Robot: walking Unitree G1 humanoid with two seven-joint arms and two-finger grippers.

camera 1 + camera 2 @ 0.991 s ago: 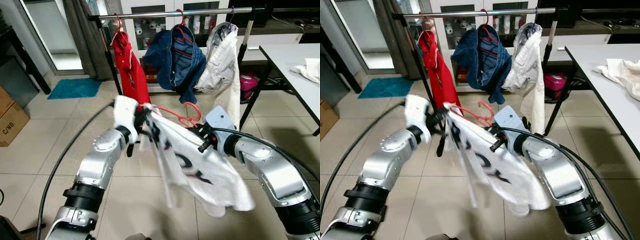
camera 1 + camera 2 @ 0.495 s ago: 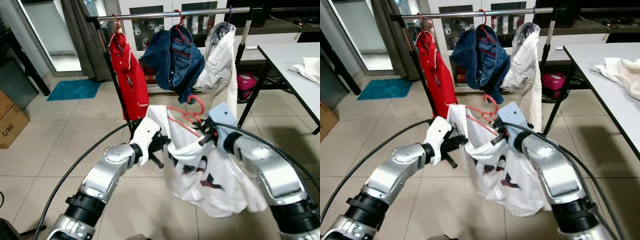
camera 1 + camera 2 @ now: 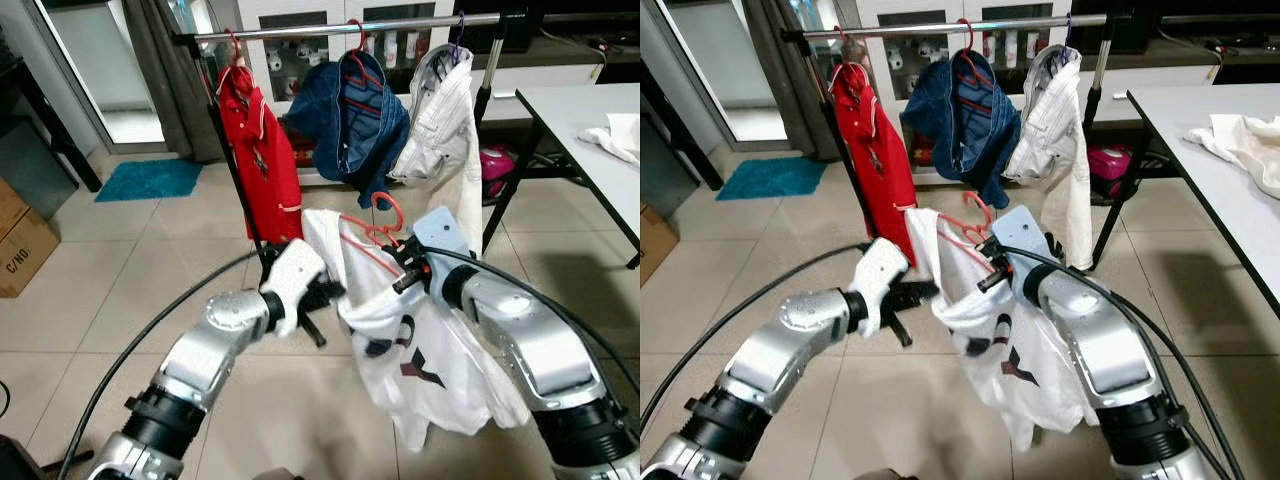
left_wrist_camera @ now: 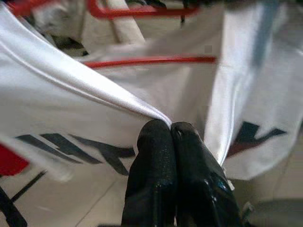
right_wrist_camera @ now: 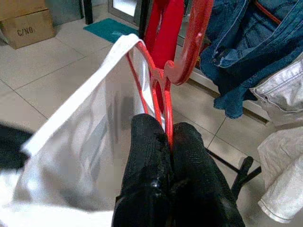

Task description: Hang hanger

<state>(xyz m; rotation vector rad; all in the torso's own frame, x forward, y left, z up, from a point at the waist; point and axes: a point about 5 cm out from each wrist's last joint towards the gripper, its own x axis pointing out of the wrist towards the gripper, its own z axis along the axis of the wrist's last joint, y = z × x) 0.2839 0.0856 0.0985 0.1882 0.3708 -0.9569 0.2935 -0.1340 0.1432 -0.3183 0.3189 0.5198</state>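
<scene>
Two grippers are engaged on one load. Right gripper (image 5: 170, 135): fingers closed on the red hanger (image 3: 375, 235) at its neck, hook upright and free in the air. Left gripper (image 4: 171, 128): fingers pinched tight on a fold of the white T-shirt (image 3: 420, 350), which is draped over the hanger and sags toward 6 o'clock.

The load is held in front of the robot, well below the rail (image 3: 340, 28) at 12 o'clock and short of it.

On the rail: red shirt (image 3: 262, 150) at 11, denim jacket (image 3: 350, 120) at 12, white jacket (image 3: 445, 120) at 1.

Judgement: garment appears mounted, though the far shoulder looks loose. Left to do: release the cloth, raise the hook, seat it over the rail. Free rail sections look short.
</scene>
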